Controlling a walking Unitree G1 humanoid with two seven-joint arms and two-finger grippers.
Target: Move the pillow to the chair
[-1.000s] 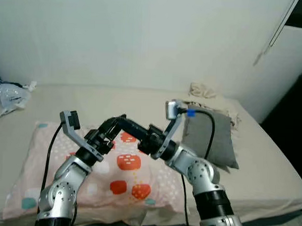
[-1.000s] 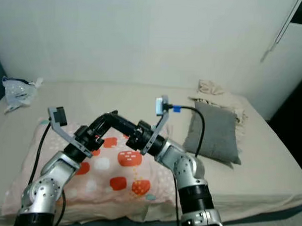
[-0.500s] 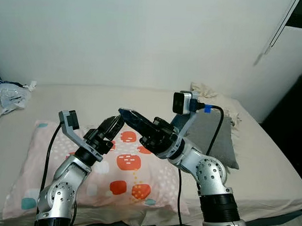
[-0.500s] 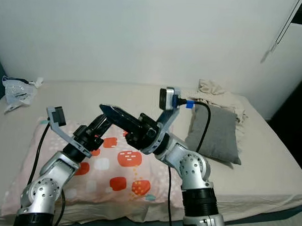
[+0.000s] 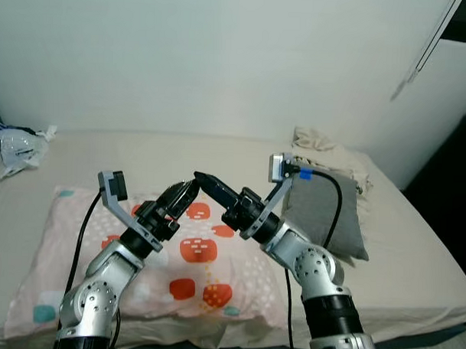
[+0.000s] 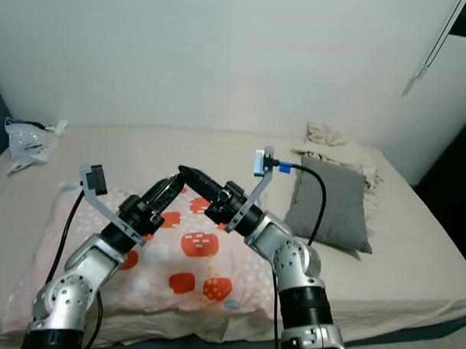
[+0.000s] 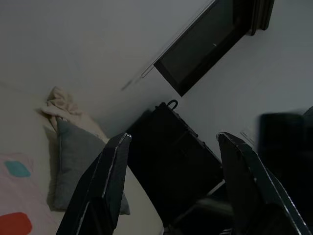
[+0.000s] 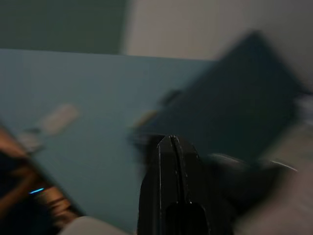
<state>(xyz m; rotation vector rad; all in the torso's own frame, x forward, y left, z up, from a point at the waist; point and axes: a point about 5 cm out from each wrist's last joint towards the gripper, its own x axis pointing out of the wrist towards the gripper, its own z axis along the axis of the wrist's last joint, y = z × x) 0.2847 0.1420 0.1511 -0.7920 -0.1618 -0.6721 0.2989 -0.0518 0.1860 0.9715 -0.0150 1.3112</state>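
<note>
A pink pillow with red, white and teal patches lies flat on the bed's front left. A grey pillow lies to its right, also seen in the left wrist view as the grey pillow. Both arms are raised above the pink pillow, tips close together. My left gripper is open, its fingers spread wide with nothing between them. My right gripper is shut and empty, its fingers pressed together in a blurred view.
The beige bed runs back to a white wall. A plastic bag sits at the far left, a crumpled cloth behind the grey pillow. A dark object stands off the bed's right side.
Both grippers are still above the pink pillow. The right arm swung away, then came back toward the left gripper. The pillow has not moved.
</note>
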